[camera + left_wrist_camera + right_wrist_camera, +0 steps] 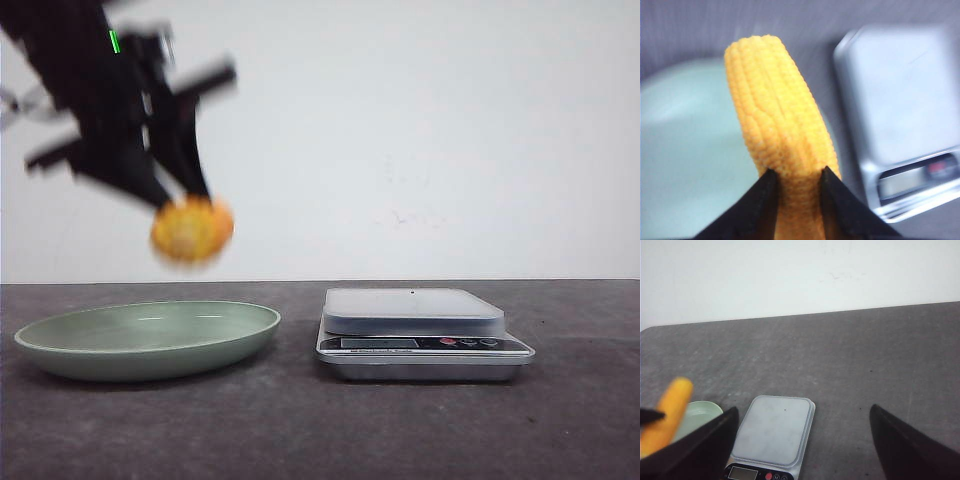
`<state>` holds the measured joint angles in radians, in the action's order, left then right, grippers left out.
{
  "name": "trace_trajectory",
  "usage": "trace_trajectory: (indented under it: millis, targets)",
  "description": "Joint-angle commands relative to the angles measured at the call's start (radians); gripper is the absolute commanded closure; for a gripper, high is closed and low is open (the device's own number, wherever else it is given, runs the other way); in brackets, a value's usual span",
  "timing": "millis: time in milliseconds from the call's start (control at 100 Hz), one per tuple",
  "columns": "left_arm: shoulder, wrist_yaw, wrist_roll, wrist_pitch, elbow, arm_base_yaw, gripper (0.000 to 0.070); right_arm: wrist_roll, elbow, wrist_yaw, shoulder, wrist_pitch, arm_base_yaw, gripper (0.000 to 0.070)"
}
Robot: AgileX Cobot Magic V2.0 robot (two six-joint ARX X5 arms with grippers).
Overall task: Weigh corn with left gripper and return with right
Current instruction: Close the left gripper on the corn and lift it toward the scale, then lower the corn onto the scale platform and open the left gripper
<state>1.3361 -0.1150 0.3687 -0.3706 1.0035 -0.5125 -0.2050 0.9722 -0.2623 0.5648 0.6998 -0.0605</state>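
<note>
Corn (pixel 192 229) is up in the air, clamped in my left gripper (pixel 180 195), above the plate's (pixel 60 345) right half on the front cam. Front cam is blurry around the arm, so I can't read the finger detail there. Left wrist cam is clearer: both black fingers (pixel 757 210) pinch the middle of the cob (pixel 777 135), one on each side, rest of the cob sticking out past them. Kernel rows run lengthwise along it. Below it on that cam I see the pale green plate (pixel 685 165) on one side and the scale (pixel 900 110) on the other.

Scale (pixel 420 335) sits on the dark grey surface (pixel 320 430) just right of the plate, apart from it, platform bare, display and buttons facing me.

Right gripper (pixel 800 445) is released, fingers (pixel 905 450) spread wide with nothing between them, looking over the scale (pixel 774 432) from its display side. Corn (pixel 666 415) and a sliver of plate (pixel 700 415) show at that cam's edge.
</note>
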Motion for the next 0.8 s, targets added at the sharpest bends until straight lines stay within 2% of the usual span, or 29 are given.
trace_trajectory:
  millis: [0, 180, 470, 790]
  targets:
    - [0.01, -0.032, -0.005, 0.004, 0.071, -0.026, 0.0696, 0.014, 0.02, 0.0, 0.002, -0.003, -0.004, 0.0171]
    - [0.11, -0.035, -0.017, -0.034, 0.261, -0.13, 0.0696, 0.011, 0.021, 0.0, 0.002, -0.004, -0.004, 0.0171]
    - [0.431, -0.007, -0.013, -0.049, 0.539, -0.231, 0.0696, -0.001, 0.021, 0.0, 0.002, -0.002, -0.004, 0.0171]
    - [0.649, -0.002, -0.013, -0.099, 0.613, -0.246, 0.0696, 0.003, 0.021, 0.0, 0.002, 0.009, -0.01, 0.0171]
